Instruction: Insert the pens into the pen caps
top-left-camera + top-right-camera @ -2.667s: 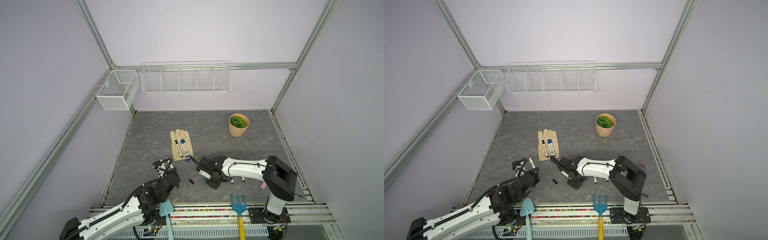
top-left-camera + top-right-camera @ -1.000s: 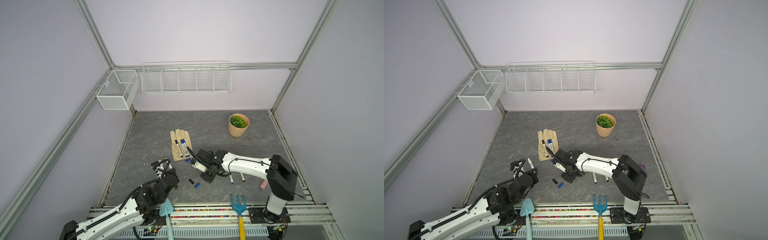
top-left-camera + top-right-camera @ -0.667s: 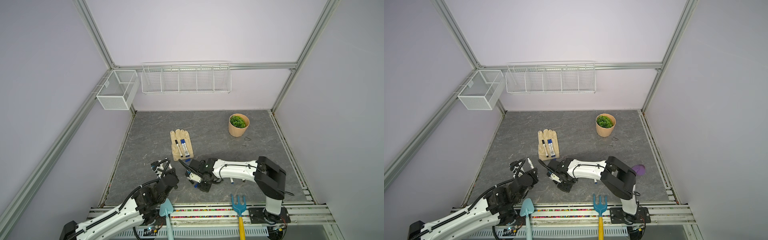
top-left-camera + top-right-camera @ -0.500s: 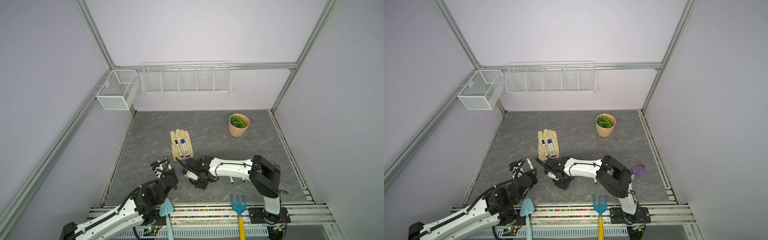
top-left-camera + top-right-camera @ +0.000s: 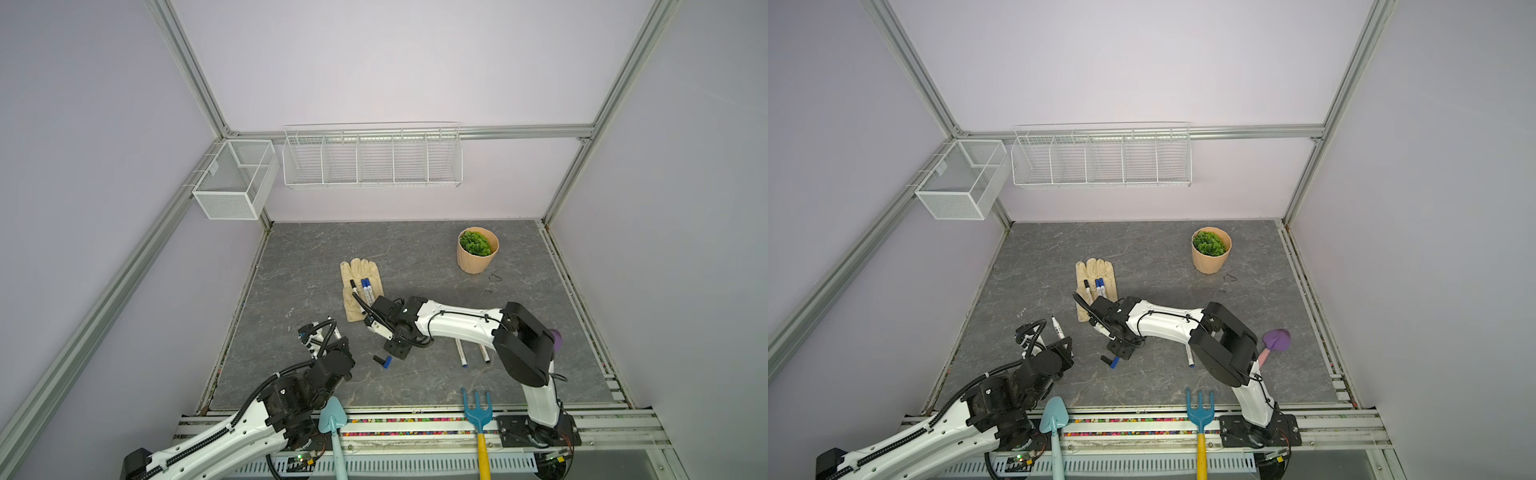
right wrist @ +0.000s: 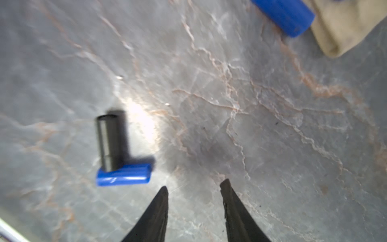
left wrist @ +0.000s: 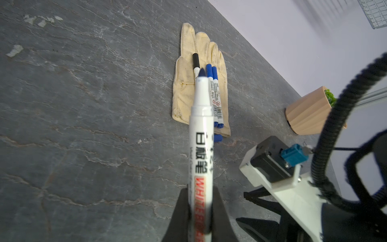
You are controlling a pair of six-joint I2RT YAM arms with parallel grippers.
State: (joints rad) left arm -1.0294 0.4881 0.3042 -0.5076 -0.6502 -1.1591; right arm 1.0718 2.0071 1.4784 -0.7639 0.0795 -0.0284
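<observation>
- The left gripper (image 7: 200,193) stayed clamped on an uncapped white marker pen (image 7: 201,134).
- The right gripper (image 6: 193,184) hovered empty, jaws apart, near a short blue plastic cap (image 6: 123,175) on the grey marbled tabletop (image 6: 272,125), which had come to touch a black plastic cap (image 6: 109,142).

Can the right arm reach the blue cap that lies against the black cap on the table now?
Probably yes. The right gripper is open and empty, close beside the blue cap, with only bare table between them. The black cap rests against one end of it and may get nudged.
</observation>
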